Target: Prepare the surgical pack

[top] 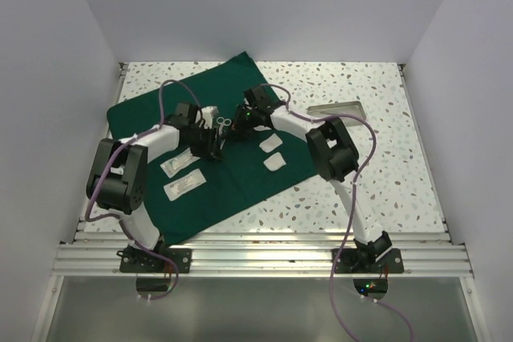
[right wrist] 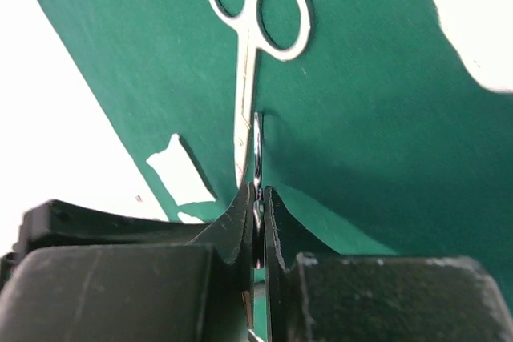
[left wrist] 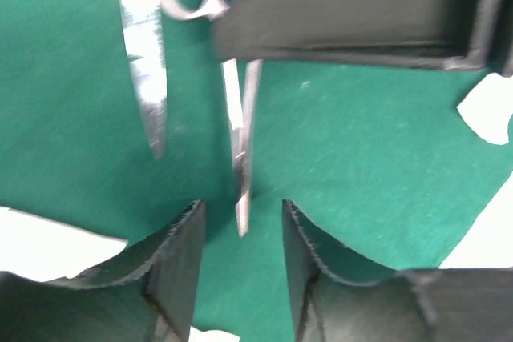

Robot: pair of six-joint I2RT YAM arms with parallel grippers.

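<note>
Drape [top: 240,186] plain dark green in the top view, brighter teal-green in both wrist views. Table [top: 385,166] white terrazzo, speckled all over with small dark and brownish flecks. Packets [top: 179,164] white with faint grey print. Gauze pads [top: 272,144] plain white. Scissors [right wrist: 255,46] shiny silver steel with bright highlights. Second instrument [left wrist: 144,78] also mirror-silver, blurred. Tray [top: 337,109] dull grey-silver. Left gripper [left wrist: 242,222] matte black, fingers [left wrist: 180,270] charcoal with worn paler edges. Right gripper [right wrist: 259,198] black too. Arms [top: 354,198] white shells with black joints. Cables [top: 370,146] purple. Rail [top: 264,258] silver aluminium. Walls [top: 264,6] pale grey-white, slightly lilac.
</note>
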